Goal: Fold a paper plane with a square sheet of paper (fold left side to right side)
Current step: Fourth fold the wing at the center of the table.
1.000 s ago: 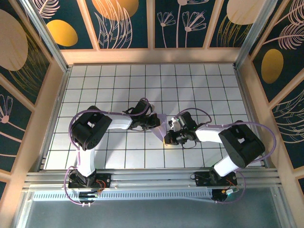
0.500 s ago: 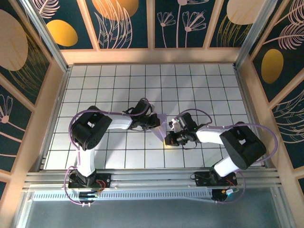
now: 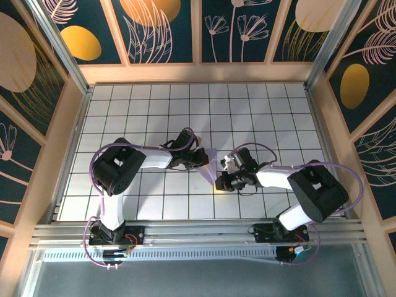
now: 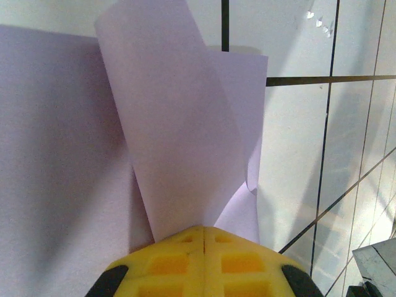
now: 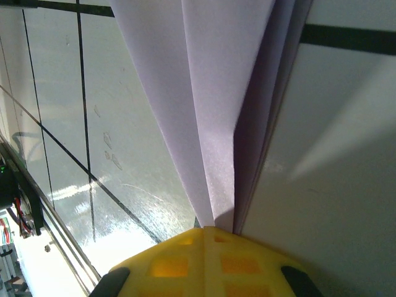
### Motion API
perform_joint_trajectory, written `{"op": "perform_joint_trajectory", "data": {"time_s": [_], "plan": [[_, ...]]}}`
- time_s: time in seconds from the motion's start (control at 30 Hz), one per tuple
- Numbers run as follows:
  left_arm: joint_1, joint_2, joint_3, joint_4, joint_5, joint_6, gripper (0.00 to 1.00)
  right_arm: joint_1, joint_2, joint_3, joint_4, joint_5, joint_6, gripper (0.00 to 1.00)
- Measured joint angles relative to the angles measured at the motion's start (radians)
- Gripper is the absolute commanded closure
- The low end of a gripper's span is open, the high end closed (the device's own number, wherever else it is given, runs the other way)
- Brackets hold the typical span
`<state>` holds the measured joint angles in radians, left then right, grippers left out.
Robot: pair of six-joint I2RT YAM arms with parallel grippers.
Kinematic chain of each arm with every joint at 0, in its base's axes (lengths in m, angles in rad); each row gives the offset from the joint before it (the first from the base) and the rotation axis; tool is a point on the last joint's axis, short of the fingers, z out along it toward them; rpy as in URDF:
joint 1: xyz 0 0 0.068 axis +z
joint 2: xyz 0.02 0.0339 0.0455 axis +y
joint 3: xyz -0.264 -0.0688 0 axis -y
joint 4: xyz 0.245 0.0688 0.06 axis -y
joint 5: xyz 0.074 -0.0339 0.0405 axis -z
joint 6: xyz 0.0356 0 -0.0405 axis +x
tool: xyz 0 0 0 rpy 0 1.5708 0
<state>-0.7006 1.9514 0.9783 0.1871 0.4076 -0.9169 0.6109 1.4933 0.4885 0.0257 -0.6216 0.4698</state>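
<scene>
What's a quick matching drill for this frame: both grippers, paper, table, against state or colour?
1 left gripper
2 right gripper
3 paper
4 table

A white tiles, dark grid lines
B shut on narrow creased layers
C pale lavender
D shut on a curled flap

Pairs: 1-D, 2-B, 3-C, 4-A

left arm (image 3: 154, 162), right arm (image 3: 272, 177): white links, bulky black joints | cables (image 3: 92, 166): purple loops | left hand (image 4: 203, 232), right hand (image 5: 204, 231): yellow tips, square recesses | bases (image 3: 114, 236): black, red wiring
</scene>
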Motion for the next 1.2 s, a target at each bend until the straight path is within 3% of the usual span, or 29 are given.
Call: {"op": "perform_joint_trajectory", "data": {"time_s": [0.33,0.67,1.2], "plan": [[0.0,0.001,0.003,-0.005,0.0,0.0,0.96,0.005,-0.033,-0.012,-0.052,0.0,0.0,1.0],[0.0,0.002,0.004,-0.005,0.0,0.0,0.96,-0.034,-0.186,0.046,-0.171,-0.027,-0.019,1.0],[0.0,0.002,0.005,-0.007,0.0,0.0,0.96,-0.035,0.047,0.129,-0.021,0.014,-0.011,1.0]]}}
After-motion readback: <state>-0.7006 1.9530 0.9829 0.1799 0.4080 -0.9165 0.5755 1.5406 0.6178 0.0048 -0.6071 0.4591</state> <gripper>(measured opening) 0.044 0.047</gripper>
